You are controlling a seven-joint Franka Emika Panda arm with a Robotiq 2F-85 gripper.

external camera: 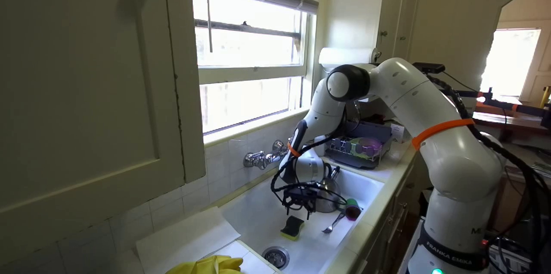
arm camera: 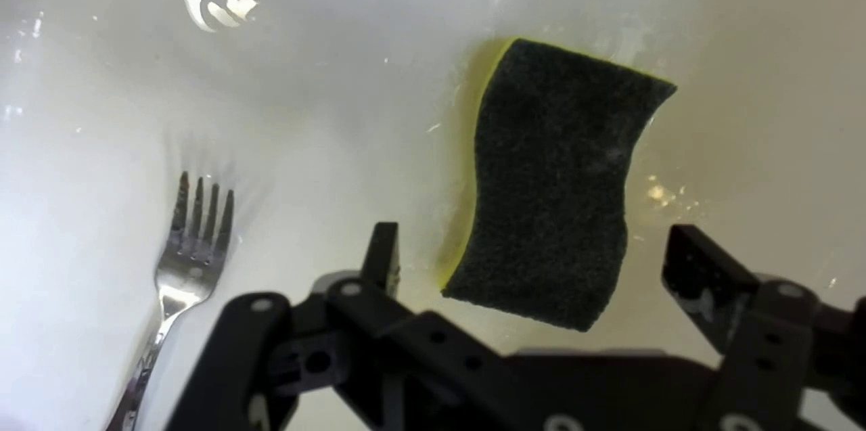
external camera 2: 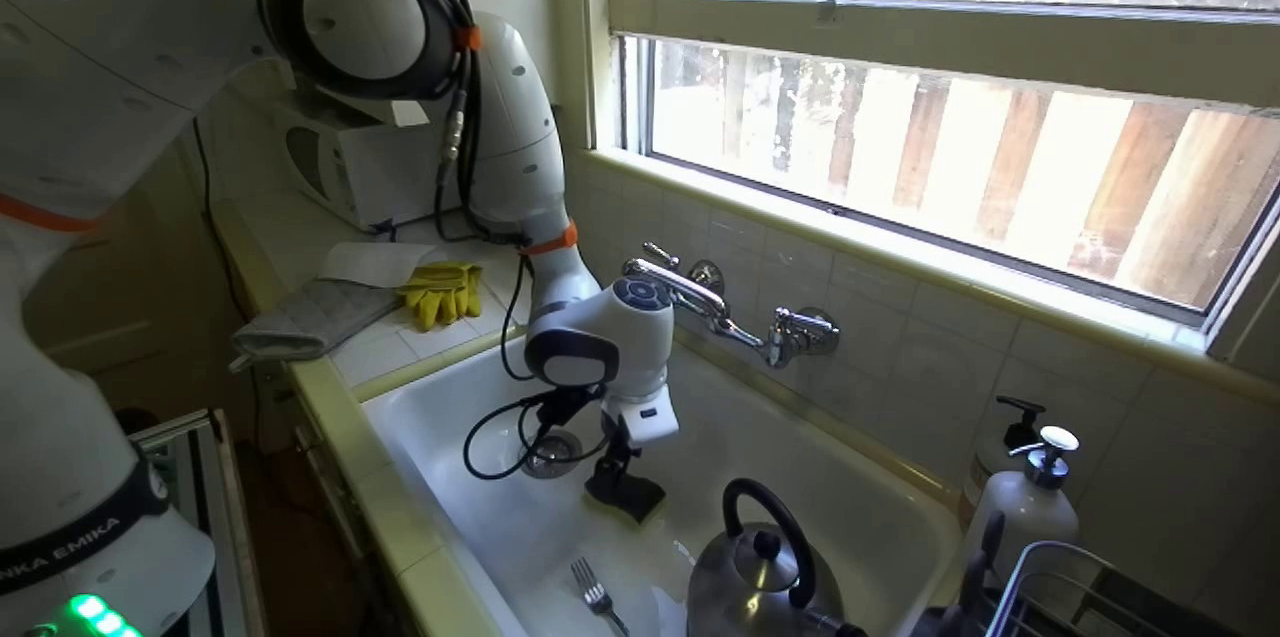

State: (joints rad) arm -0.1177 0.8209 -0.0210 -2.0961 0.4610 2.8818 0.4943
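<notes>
A sponge (arm camera: pixel 555 174) with a dark scouring face up and a yellow underside lies on the white sink floor (arm camera: pixel 325 99). My gripper (arm camera: pixel 533 227) stands open over its near end, one finger (arm camera: pixel 382 248) on each side. Gaps show between both fingers and the sponge in the wrist view; nothing is held. In an exterior view the gripper (external camera: pixel 298 213) hangs just above the sponge (external camera: pixel 292 227), pointing down. Left of the gripper in the wrist view lies a metal fork (arm camera: pixel 186 282), its handle cut off by the frame.
A steel kettle (external camera 2: pixel 750 577) stands in the sink, near a green and dark red cup (external camera: pixel 353 212). The drain (external camera: pixel 275 257) is at the sink's opposite end. A chrome faucet (external camera 2: pixel 730 317) juts from the wall. Yellow gloves (external camera 2: pixel 440 292), a dish rack (external camera: pixel 357 149) and a soap bottle (external camera 2: pixel 1030 507) surround it.
</notes>
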